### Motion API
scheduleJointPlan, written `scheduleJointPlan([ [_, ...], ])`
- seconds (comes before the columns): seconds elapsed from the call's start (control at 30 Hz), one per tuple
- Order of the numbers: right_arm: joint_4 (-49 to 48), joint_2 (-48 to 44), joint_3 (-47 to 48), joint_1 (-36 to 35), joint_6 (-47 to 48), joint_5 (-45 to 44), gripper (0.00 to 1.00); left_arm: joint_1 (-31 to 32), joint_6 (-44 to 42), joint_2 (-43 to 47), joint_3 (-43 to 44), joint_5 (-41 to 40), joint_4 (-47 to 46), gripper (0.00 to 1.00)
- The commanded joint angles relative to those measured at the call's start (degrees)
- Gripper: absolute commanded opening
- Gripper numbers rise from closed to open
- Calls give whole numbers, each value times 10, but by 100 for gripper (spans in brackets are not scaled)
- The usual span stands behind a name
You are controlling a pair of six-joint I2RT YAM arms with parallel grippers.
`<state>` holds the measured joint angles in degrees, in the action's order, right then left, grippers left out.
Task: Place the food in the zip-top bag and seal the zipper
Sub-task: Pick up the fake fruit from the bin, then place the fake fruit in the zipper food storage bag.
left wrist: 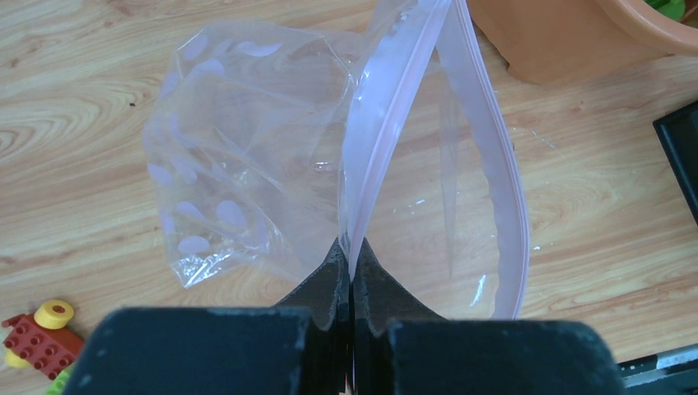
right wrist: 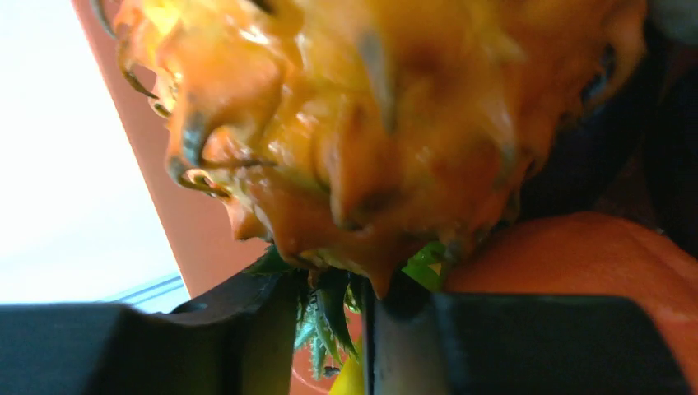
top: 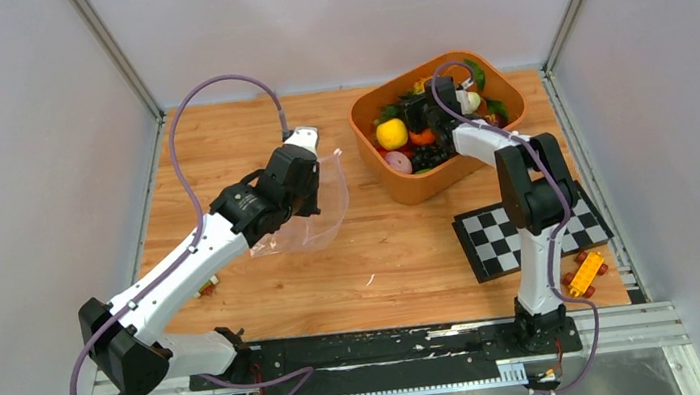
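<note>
The zip-top bag (top: pixel 314 224) is clear with pale dots and hangs open just above the table, left of the orange tub (top: pixel 425 186). My left gripper (top: pixel 308 177) is shut on the bag's mouth edge. In the left wrist view the fingers (left wrist: pixel 351 251) pinch one side of the pinkish zipper (left wrist: pixel 370 148), and the other side (left wrist: pixel 502 181) bows away. The bag (left wrist: pixel 230 164) holds no food. The food lies in the tub: a lemon (top: pixel 392 134), an orange (top: pixel 422 136) and dark grapes (top: pixel 429 157). My right gripper (top: pixel 446 105) is down in the tub. Its fingers (right wrist: pixel 329 288) are closed round the green leaves of the pineapple (right wrist: pixel 370 123).
A black-and-white checkered mat (top: pixel 531 226) lies under the right arm. Yellow-red toy blocks (top: pixel 585 272) sit by the right rail, and more blocks (left wrist: pixel 37 333) lie near the left arm. The tub's wall (left wrist: pixel 560 41) is just beyond the bag.
</note>
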<state>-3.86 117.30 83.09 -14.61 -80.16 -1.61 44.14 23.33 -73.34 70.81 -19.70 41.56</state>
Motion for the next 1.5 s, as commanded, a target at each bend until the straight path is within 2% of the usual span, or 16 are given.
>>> scheduleJointPlan([
  [0.0,-71,-39,-21,-9,-2,-16,20,-3,13,12,-2,3,4,0],
  [0.17,-63,-103,-31,-7,115,24,14,-3,22,45,-41,8,-16,0],
  [0.33,11,-169,-37,-4,253,79,12,-3,1,56,-55,26,-26,0],
  [0.43,34,-200,-53,-3,325,135,7,-4,-7,59,-55,29,-23,0],
  [0.6,170,-266,-62,-5,492,222,9,-4,-15,68,-57,51,-30,0],
  [0.7,223,-342,-99,-7,604,259,9,-5,-19,68,-50,49,-25,0],
  [0.8,260,-418,-137,-6,662,292,11,-5,-26,76,-67,55,-52,0],
  [0.87,275,-456,-162,-8,678,346,11,-5,-27,76,-68,59,-61,0],
  [0.97,273,-483,-183,-21,688,447,10,-4,-19,74,-67,65,-69,0],
  [1.03,306,-486,-174,-43,706,477,9,-5,-14,74,-68,64,-70,0],
  [1.1,346,-491,-167,-81,741,473,9,-5,-7,76,-68,59,-71,0],
  [1.27,392,-499,-172,-194,787,396,10,-5,3,74,-65,60,-64,0],
  [1.47,466,-449,-128,-259,849,333,10,-5,5,92,-71,47,-61,2],
])
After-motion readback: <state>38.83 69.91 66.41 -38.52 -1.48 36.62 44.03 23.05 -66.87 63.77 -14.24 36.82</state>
